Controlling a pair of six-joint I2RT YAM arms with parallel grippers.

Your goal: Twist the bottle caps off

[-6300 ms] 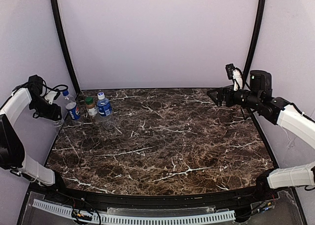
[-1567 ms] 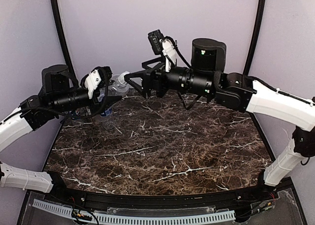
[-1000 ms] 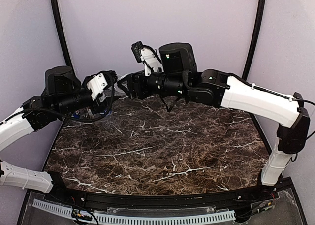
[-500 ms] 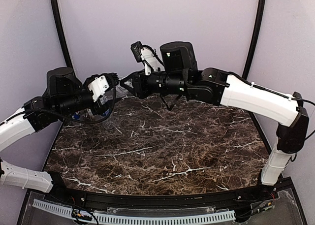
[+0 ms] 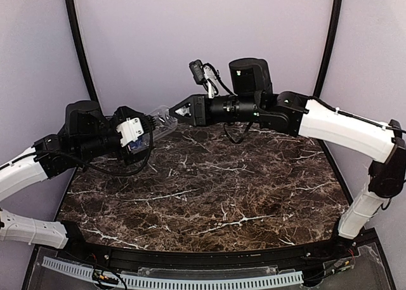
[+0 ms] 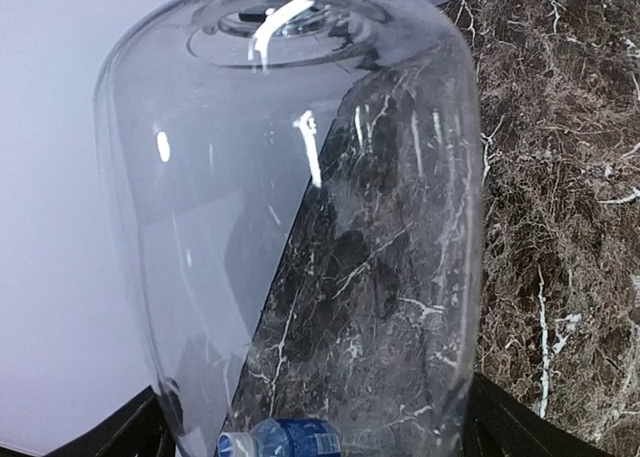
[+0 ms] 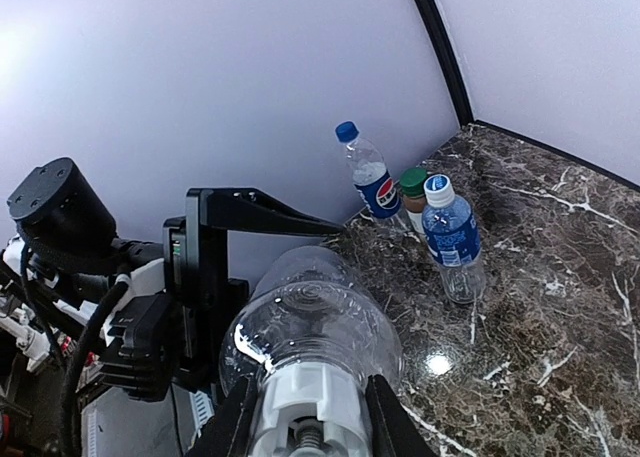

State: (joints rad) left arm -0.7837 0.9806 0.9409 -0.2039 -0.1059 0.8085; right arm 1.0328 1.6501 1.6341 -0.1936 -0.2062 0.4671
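An unlabelled clear bottle [image 5: 163,120] hangs nearly level above the table's back left. My right gripper [image 7: 308,422] is shut on its white cap [image 7: 305,402], seen from the top at right gripper [image 5: 180,111]. My left gripper [image 5: 150,127] stands open around the bottle's body [image 6: 300,227], with one black finger [image 7: 265,212] just clear above it. Three more bottles stand at the back left corner. One is a Pepsi bottle [image 7: 370,184] with a blue cap [image 7: 346,131]. One is a short brown bottle with a green cap [image 7: 413,181]. One is a blue-labelled bottle [image 7: 455,239], capped.
The dark marble table [image 5: 222,188] meets the curved white backdrop [image 5: 203,42] behind the arms. The black frame posts [image 5: 79,42] rise at both back corners. Both arms reach across the back left part of the table.
My right gripper has shut on the white cap and shifted a little right with the bottle. My left gripper's jaws have spread wide off the bottle's body.
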